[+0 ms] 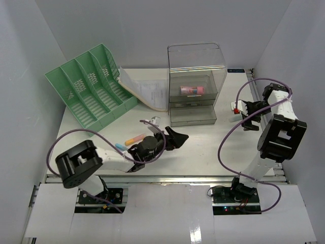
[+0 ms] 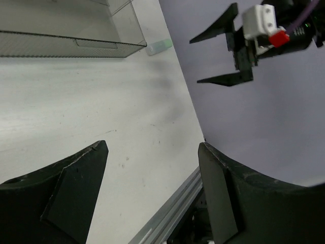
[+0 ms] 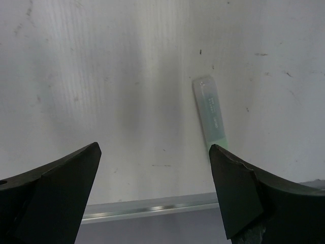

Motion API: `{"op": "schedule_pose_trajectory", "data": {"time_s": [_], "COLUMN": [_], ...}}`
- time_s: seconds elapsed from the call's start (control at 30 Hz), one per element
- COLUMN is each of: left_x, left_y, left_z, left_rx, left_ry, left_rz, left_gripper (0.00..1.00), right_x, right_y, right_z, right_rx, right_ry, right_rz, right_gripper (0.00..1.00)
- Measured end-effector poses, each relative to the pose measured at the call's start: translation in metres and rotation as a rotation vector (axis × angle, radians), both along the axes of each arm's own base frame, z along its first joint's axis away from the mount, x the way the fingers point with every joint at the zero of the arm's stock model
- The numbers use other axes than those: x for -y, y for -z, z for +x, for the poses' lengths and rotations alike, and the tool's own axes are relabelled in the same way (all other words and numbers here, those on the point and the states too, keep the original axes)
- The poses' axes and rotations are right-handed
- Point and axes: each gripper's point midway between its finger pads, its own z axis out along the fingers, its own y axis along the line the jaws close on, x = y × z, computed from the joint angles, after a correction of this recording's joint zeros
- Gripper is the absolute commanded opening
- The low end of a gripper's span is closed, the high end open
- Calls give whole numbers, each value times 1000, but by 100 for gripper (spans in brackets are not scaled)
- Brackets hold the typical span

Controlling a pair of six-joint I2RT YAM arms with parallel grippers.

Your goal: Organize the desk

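While the left tool (image 2: 152, 147) gapes empty, the right tool (image 3: 153, 147) spreads above perhaps a green marker (image 3: 210, 114).

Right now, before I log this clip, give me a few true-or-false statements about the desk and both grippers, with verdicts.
1. The left gripper and the right gripper are both open and hold nothing. True.
2. A pink item lies inside the clear drawer unit. True.
3. The green file rack sits at the right edge of the desk. False: it is at the back left.
4. The right gripper is shut on the pale green stick. False: the green stick lies free on the desk below the open gripper.
5. Coloured markers lie on the desk beside the left arm. True.
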Motion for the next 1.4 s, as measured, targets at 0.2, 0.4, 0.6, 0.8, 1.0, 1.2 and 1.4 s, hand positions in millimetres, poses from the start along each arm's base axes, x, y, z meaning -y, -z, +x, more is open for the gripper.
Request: {"op": "schedule_pose_trajectory", "data": {"time_s": [0.2,0.4,0.6,0.8,1.0,1.2,1.4], "left_x": [-35,-83,-117,-137,-143,-152,-163], "left_y": [-45,-84,-70,-50,-36,-33,-39], "left_z": [-16,-36,-50,-61,-65,-70,-76], "left_rx": [159,251,232,180,142,122,116], "left_ry": [24,12,-3,1,8,6,-9], "left_rz": [105,148,214,265,307,305,272], "left_gripper": [84,85,89,90,91,91,91], "right_x": [3,7,18,21,21,19,18], "right_y": [32,54,64,80,82,83,84], "right_z": [29,79,93,87,86,85,74], "right_rx": [-25,6,8,-34,-48,-54,-70], "right_ry": [-73,-118,-117,-132,-149,-164,-168], "right_rz": [-111,-183,-233,-269,-307,-325,-331], "right_gripper": [96,98,94,83,60,43,30]}}
